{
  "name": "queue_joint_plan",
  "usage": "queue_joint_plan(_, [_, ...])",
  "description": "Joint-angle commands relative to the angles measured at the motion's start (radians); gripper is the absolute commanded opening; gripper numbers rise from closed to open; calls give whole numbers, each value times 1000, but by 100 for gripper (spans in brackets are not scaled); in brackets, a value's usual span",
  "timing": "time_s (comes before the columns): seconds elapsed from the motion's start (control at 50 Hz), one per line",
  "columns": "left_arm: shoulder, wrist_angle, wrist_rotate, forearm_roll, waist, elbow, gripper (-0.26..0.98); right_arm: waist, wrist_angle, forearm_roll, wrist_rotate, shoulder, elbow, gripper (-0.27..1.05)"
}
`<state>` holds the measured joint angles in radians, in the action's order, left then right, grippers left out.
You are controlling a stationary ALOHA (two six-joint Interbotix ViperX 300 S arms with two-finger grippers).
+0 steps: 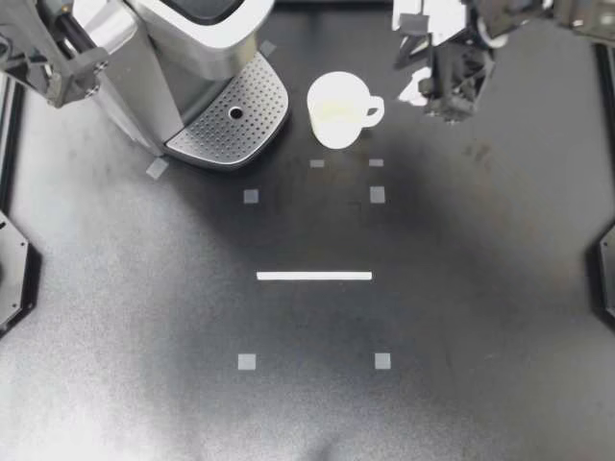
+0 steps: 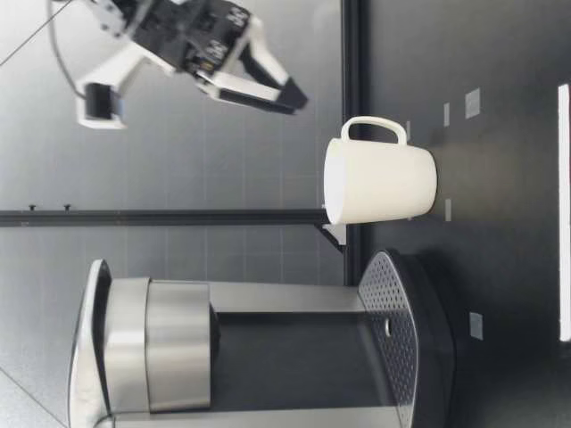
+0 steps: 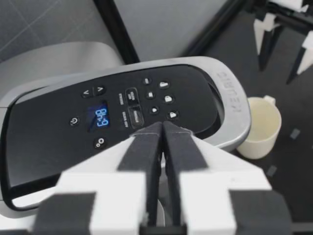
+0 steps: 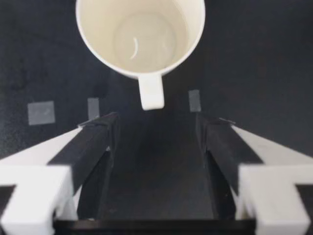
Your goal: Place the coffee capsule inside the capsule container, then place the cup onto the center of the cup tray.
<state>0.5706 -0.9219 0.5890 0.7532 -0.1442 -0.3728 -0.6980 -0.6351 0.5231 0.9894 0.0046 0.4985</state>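
Black table (image 1: 307, 413) from above: cup (image 1: 338, 110) upright beside the coffee machine's (image 1: 183, 58) drip tray (image 1: 231, 120), my right gripper (image 1: 450, 94) near it, my left gripper (image 1: 67, 60) by the machine. Left wrist: fingers (image 3: 144, 147) clenched empty right of the lettered panel's (image 3: 122, 107) blue digits. Right wrist: fingers (image 4: 93, 142) spread, cup handle (image 4: 150, 95) just ahead.

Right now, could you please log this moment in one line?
left gripper: jaws shut, facing coffee machine | right gripper: jaws open, facing cup | cup: beside cup tray

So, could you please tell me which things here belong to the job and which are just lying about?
Job: white ceramic cup; perforated silver cup tray; silver-and-black coffee machine.
Lying about: grey square tape markers; white strip.
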Motion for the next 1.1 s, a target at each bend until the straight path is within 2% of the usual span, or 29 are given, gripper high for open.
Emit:
queue_joint_plan(0.0, [11, 9, 0, 6, 2, 11, 12, -8, 11, 6, 0, -8, -31, 59])
queue_joint_plan(0.6, [26, 32, 2, 18, 2, -23, 12, 49, 58, 32, 3, 94, -48, 59])
queue_joint_plan(1.08, [28, 35, 3, 23, 2, -34, 12, 64, 94, 32, 3, 158, -61, 59])
